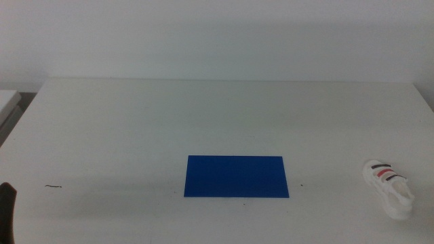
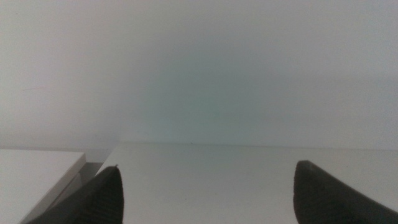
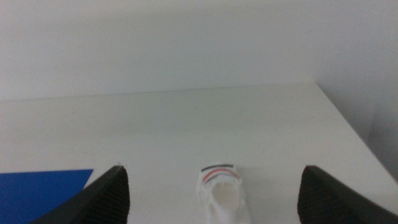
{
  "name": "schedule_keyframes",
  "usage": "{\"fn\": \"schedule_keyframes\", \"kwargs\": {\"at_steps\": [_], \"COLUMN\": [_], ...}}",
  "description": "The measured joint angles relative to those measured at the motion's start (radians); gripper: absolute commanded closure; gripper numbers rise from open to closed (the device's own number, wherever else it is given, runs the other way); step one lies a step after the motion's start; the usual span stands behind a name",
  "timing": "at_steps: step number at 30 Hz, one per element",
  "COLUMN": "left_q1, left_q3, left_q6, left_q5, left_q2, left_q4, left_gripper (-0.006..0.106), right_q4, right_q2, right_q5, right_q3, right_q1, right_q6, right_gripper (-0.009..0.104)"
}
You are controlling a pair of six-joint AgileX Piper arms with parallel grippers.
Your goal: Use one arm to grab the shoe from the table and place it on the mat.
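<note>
The white shoe (image 1: 389,186) with dark grey and red striped straps lies on the white table (image 1: 217,122) at the front right. The dark-blue mat (image 1: 236,176) lies flat at the front middle, well left of the shoe, with nothing on it. My right gripper (image 3: 214,193) is open, its jaws wide apart, and the shoe (image 3: 221,188) sits between them a little ahead; a corner of the mat (image 3: 40,190) shows to one side. My left gripper (image 2: 205,193) is open and empty; only a dark tip of it (image 1: 7,210) shows at the front left edge of the middle view.
A thin dark thread-like mark (image 1: 54,186) lies on the table at the front left. A second white surface (image 1: 8,100) stands beside the table's left edge, also seen in the left wrist view (image 2: 34,171). A white wall runs behind the table.
</note>
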Motion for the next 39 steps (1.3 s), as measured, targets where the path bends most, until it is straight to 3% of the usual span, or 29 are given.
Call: {"fn": "schedule_keyframes", "kwargs": {"at_steps": [8,12,25,31,39], "left_q1": [0.0,0.0,0.0,0.0,0.0], "left_q3": [0.0,0.0,0.0,0.0,0.0], "left_q6": [0.0,0.0,0.0,0.0,0.0], "left_q5": [0.0,0.0,0.0,0.0,0.0], "left_q2": [0.0,0.0,0.0,0.0,0.0], "left_q4": [0.0,0.0,0.0,0.0,0.0], "left_gripper": [0.007,0.007,0.007,0.007,0.007], "right_q4": [0.037,0.039,0.048,0.033,-0.097], "right_q2": [0.074,0.242,0.892,1.15,1.415], "right_q5": [0.268,0.36,0.863,0.881,0.697], "right_q3": [-0.221,-0.418,-0.902,-0.959,-0.959], "right_q1": [0.0,0.0,0.0,0.0,0.004], "right_q6": [0.025,0.033,0.01,-0.097,-0.107], "right_gripper": [0.002,0.002,0.002,0.002,0.002]}}
